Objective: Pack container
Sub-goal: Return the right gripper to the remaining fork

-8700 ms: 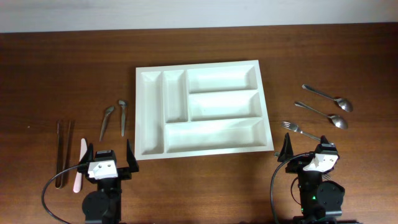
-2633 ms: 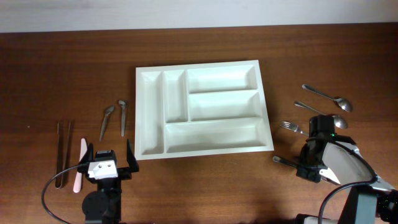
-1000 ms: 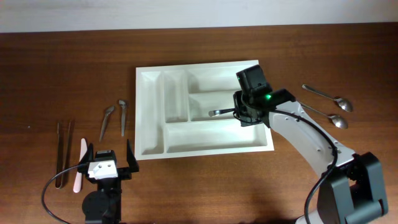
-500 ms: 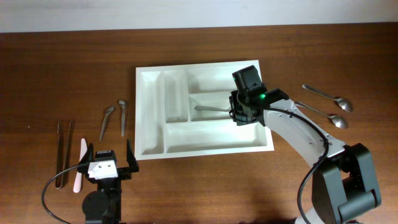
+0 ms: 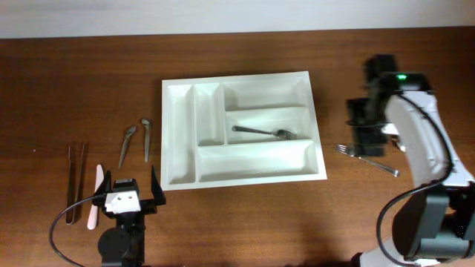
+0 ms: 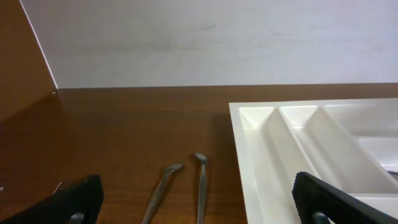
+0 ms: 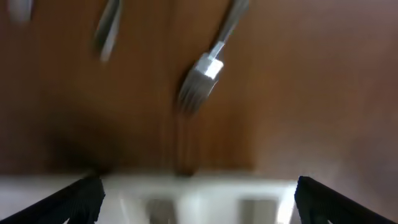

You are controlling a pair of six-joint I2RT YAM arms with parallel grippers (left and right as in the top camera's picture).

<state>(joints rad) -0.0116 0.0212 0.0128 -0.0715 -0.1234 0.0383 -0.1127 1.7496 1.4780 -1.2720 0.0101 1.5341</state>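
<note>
The white container point(image 5: 174, 141) lies mid-table. A metal fork point(image 5: 263, 132) rests in its middle long compartment. My right gripper point(image 5: 366, 137) is open and empty, held above the table to the right of the container, just above a second fork point(image 5: 369, 159). In the right wrist view that fork point(image 7: 200, 78) is blurred, ahead of the open gripper point(image 7: 199, 190). My left gripper point(image 5: 126, 194) is parked open near the front edge. In the left wrist view the gripper point(image 6: 199, 211) faces the container's left rim point(image 6: 249, 162).
Two grey utensils point(image 5: 128, 144) point(image 5: 146, 139) lie left of the container and show in the left wrist view point(image 6: 158, 193). Metal tongs point(image 5: 74, 182) and a pink utensil point(image 5: 95, 196) lie far left. Blurred utensil handles point(image 7: 107, 31) lie beyond the fork. My right arm point(image 5: 423, 126) covers the spoons.
My right gripper carried a fork into the middle long compartment, let it go, and swung right to above the remaining fork. The left arm has not moved.
</note>
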